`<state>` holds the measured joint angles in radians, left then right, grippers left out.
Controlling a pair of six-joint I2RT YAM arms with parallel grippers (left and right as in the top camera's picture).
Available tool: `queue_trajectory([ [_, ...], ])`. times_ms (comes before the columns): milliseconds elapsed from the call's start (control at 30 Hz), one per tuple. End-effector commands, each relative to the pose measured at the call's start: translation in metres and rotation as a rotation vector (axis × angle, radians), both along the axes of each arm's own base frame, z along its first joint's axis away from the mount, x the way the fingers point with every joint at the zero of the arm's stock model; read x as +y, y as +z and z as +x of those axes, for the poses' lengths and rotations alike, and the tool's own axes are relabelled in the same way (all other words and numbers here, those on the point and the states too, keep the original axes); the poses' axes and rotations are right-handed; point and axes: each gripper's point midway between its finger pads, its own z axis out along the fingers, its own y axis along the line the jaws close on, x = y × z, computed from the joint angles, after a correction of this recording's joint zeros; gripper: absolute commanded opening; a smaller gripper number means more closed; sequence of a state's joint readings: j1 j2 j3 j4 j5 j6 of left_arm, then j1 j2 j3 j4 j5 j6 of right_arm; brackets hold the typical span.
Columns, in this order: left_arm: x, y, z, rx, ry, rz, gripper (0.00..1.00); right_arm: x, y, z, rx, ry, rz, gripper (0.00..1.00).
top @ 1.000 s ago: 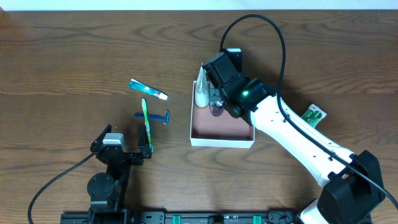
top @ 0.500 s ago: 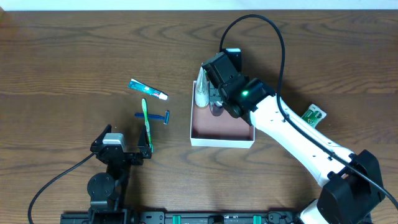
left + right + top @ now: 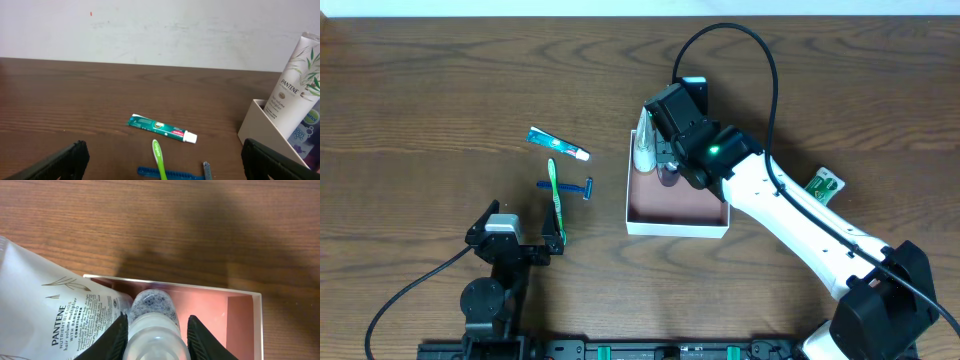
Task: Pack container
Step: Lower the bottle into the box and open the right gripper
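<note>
While right end effector (image 3: 157, 326) clamps small bottle (image 3: 152, 305) inside container (image 3: 676, 228), right of tabletop centre, beside Pantene tube (image 3: 55, 310): placing step. Next: release, lift clear. Left end effector (image 3: 162, 150) fingers apart, near front edge; toothpaste (image 3: 558, 144), toothbrush (image 3: 556, 205), razor (image 3: 570, 186) unpacked.

Left end effector (image 3: 165, 150) folded back, fingers wide apart, right arm (image 3: 790, 215) extended, right end effector (image 3: 157, 330) clamped.
</note>
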<state>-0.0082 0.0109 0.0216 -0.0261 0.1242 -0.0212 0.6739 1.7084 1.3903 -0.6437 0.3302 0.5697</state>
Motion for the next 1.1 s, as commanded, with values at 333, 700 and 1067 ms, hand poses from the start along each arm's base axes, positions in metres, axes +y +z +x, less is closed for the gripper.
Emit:
queue_trajectory([
  [333,-0.0016,-0.0155,-0.0008,0.045,-0.013,0.012,0.98,0.0047,0.0065,0.0016,-0.024,0.012,0.006,0.39],
  [700,-0.0016,-0.0155,-0.0008,0.045,-0.013,0.012,0.98,0.0046,0.0066,0.0017,-0.024,0.012,0.006,0.36],
  [1067,-0.0016,-0.0155,-0.0008,0.045,-0.013,0.012,0.98,0.0041,0.0082,0.0037,-0.034,0.022,-0.003,0.36],
])
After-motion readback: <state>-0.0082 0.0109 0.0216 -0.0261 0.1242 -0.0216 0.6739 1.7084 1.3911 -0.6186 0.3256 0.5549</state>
